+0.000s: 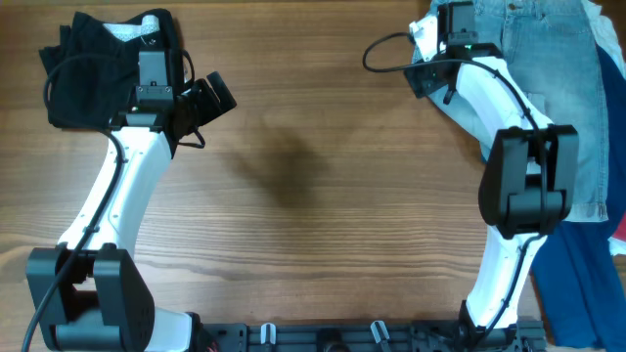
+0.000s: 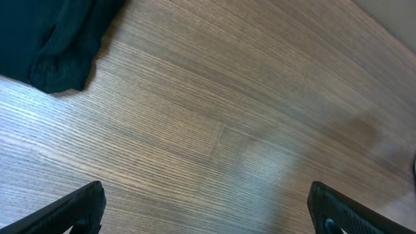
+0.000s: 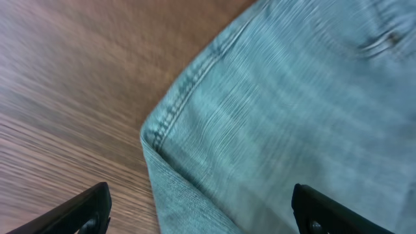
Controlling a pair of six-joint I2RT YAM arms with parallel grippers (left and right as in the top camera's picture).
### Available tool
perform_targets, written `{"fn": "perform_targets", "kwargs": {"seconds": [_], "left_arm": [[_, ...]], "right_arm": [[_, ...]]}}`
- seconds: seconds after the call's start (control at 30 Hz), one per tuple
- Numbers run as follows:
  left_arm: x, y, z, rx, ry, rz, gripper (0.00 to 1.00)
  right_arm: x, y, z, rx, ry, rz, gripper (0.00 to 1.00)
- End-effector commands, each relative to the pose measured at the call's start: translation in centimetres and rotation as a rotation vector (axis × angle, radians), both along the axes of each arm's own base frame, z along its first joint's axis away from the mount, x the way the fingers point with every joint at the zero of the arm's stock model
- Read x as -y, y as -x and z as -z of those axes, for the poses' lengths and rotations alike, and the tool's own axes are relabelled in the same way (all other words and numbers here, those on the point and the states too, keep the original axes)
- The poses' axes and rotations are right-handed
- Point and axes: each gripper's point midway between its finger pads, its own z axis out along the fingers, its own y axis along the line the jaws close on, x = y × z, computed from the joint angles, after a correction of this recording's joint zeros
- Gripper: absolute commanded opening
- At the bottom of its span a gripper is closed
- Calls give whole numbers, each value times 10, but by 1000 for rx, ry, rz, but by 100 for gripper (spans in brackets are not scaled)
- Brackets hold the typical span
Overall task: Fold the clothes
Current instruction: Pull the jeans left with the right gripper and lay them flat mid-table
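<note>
Wood-grain tabletop (image 1: 313, 186), brown, filling the background of all three views. Up in the far-left corner, a black garment (image 1: 88, 68) heaped in a loose bundle, with a white patch (image 1: 137, 27) on its upper side, too small to tell whether any writing sits on it. Just right of that heap, the left gripper (image 2: 208, 218), fingers spread wide apart and holding nothing, only bare wood between them; one edge of the black cloth visible at the top left of its wrist view.

Over in the top-right corner, light-blue denim shorts (image 1: 548, 78), lying flat and running down the right side of the table, partly under the right arm. Below them, a dark-blue garment (image 1: 582, 284); beside that, at the very edge, a sliver of red cloth (image 1: 618, 235).

Right gripper (image 3: 205, 218) spread wide too, gripping nothing, poised over a stitched hem corner of the shorts — contact with the denim impossible to judge. Wrist view blurred; nothing legible on the denim.
</note>
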Motion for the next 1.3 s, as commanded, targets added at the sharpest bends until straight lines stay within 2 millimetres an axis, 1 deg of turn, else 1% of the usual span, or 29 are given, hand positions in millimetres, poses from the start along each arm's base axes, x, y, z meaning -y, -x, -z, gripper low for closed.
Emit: {"fn": "perform_targets", "kwargs": {"seconds": [0.0, 0.13, 0.2, 0.3, 0.33, 0.43, 0.47, 0.5, 0.6, 0.67, 0.7, 0.73, 0.77, 0.83, 0.87, 0.93, 0.97, 1.0, 1.03, 1.1, 1.17, 1.2, 1.23, 1.27], "left_arm": [[-8, -2, -15, 33, -16, -45, 100], [-9, -1, -14, 32, -34, -22, 100], [-9, -1, -14, 32, -34, -21, 100], [-9, -1, -14, 33, -45, -6, 100], [-9, -1, -14, 33, -48, -4, 100], [-10, -1, -14, 34, -54, -8, 100], [-10, -1, -14, 33, -54, -8, 100], [-11, -1, -14, 33, -57, -11, 100], [-12, -2, -14, 34, -62, -15, 100], [-13, -2, -14, 34, -67, -18, 100], [-16, -2, -14, 35, -84, -30, 100], [-23, -2, -15, 35, -121, -43, 100], [-29, -2, -15, 37, -167, -39, 100], [-40, -2, -16, 35, -188, -61, 100], [-46, -2, -16, 34, -187, -75, 100], [-59, -1, -15, 31, -188, -105, 100], [-68, 0, -15, 28, -188, -127, 100], [-80, 1, -15, 26, -189, -154, 100], [-90, 3, -15, 21, -188, -178, 100], [-106, 8, -13, 5, -189, -217, 100], [-120, 14, -11, -15, -188, -248, 100], [-125, 18, -9, -26, -188, -261, 100], [-129, 20, -8, -34, -187, -270, 100], [-130, 21, -8, -38, -187, -273, 100]], "right_arm": [[8, 0, 12, -22, 33, -20, 88], [3, 3, 21, -45, -26, -31, 82], [3, 7, 27, -68, -33, -17, 81], [3, 18, 44, -132, -42, -21, 77], [1, 20, 48, -146, -54, -25, 77], [6, 23, 58, -166, -52, -15, 73], [8, 23, 58, -166, -53, -11, 69], [10, 21, 57, -160, -58, 2, 61], [9, 20, 56, -153, -74, 32, 29], [7, 20, 51, -141, -94, 67, 4], [6, 18, 44, -126, -118, 92, 4], [-1, 16, 34, -113, -158, 84, 4], [-17, 15, 16, -99, -226, 42, 4], [-45, 14, -16, -72, -334, -16, 4], [-62, 14, -36, -56, -395, -35, 4], [-90, 15, -64, -37, -447, -76, 4], [-110, 17, -77, -26, -454, -102, 4], [-131, 21, -83, -26, -456, -137, 4], [-148, 26, -86, -34, -467, -152, 4], [-187, 42, -85, -68, -482, -223, 4], [-229, 64, -83, -104, -487, -300, 4], [-255, 79, -83, -122, -486, -349, 4], [-274, 91, -82, -133, -485, -389, 4], [-288, 101, -82, -141, -483, -419, 4]]}}
